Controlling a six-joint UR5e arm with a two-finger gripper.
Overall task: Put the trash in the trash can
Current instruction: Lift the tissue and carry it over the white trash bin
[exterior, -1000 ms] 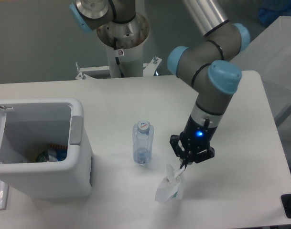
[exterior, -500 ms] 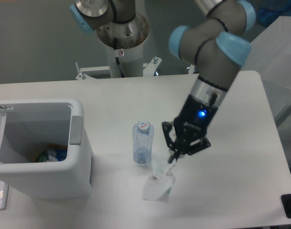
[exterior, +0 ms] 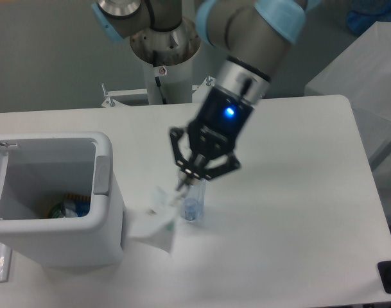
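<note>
My gripper point(exterior: 183, 184) is shut on the top of the crumpled white wrapper point(exterior: 154, 222), which hangs in the air with green marks showing, just right of the trash can. The arm sits in front of the clear plastic bottle point(exterior: 194, 206), so only its lower part shows, upright on the table; its cap is hidden. The trash can point(exterior: 109, 224) is a white boxy bin at the left with its lid open and a grey tab point(exterior: 103, 174) on the rim.
Some coloured litter point(exterior: 68, 206) lies at the bottom of the bin. The robot's base column point(exterior: 163, 64) stands behind the table. The table's right edge is near a grey surface point(exterior: 375, 77) at the right.
The arm has swung left and risen, carrying the wrapper from beside the bottle's right side to its left, close to the bin. The bottle has stayed put.
</note>
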